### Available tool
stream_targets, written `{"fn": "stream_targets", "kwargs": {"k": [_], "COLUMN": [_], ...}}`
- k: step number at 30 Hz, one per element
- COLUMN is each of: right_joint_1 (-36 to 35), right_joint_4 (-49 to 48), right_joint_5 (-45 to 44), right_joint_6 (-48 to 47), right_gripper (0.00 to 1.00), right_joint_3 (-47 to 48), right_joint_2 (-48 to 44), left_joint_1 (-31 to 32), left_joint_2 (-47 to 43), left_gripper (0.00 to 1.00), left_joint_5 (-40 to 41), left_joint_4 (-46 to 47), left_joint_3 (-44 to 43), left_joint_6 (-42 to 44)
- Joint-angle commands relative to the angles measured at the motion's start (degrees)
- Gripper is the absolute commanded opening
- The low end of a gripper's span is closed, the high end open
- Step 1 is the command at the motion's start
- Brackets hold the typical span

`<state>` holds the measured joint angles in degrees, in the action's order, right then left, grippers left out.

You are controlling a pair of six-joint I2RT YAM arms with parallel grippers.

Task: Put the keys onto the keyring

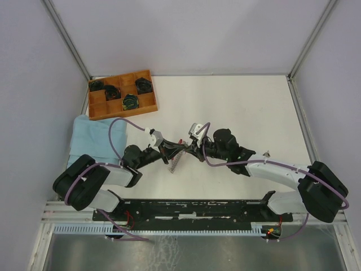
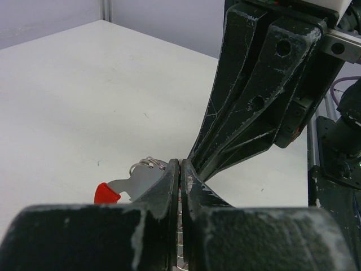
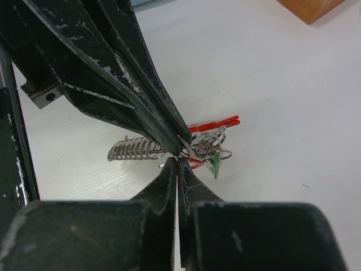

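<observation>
L: I see left gripper [image 2: 179, 165] fingers pressed together on red-headed key [image 2: 131, 184] | R: right gripper [image 3: 177, 164] fingers closed, tips just beside keyring [image 3: 204, 144], hold unconfirmed | keyring between both tips, mid-table [image 1: 242, 113]

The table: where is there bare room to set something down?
Bare: the far stretch of the table right of the wooden tray. Crowded: the centre, where the left gripper and right gripper meet at the keyring, and the left side with tray and blue cloth.
</observation>
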<state>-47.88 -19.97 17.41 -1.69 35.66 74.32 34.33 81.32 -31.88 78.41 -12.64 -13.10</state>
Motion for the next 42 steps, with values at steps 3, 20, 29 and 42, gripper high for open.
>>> {"fn": "stream_targets", "kwargs": {"k": [3, 20, 29, 42], "right_joint_1": [-0.46, -0.37, -0.45, -0.46], "right_joint_4": [8.36, 39.66, 43.12, 44.11], "right_joint_5": [-0.87, 2.86, 5.55, 7.73], "right_joint_6": [-8.46, -30.22, -32.64, -33.46], "right_gripper": [0.01, 0.01, 0.01, 0.01], "right_joint_3": [5.2, 21.28, 23.51, 24.88], "right_joint_2": [-3.13, -2.14, -1.03, -0.39], "left_joint_1": [1.34, -0.58, -0.68, -0.66], "left_joint_2": [0.53, -8.67, -7.4, -2.64], "left_gripper": [0.03, 0.34, 0.37, 0.41], "left_joint_5": [2.92, -10.57, -17.27, -22.7], "left_joint_4": [9.23, -18.14, -23.85, -27.04], "left_joint_3": [0.2, -5.28, -8.24, -12.3], "left_joint_6": [-2.39, 13.24, 20.83, 19.87]}}
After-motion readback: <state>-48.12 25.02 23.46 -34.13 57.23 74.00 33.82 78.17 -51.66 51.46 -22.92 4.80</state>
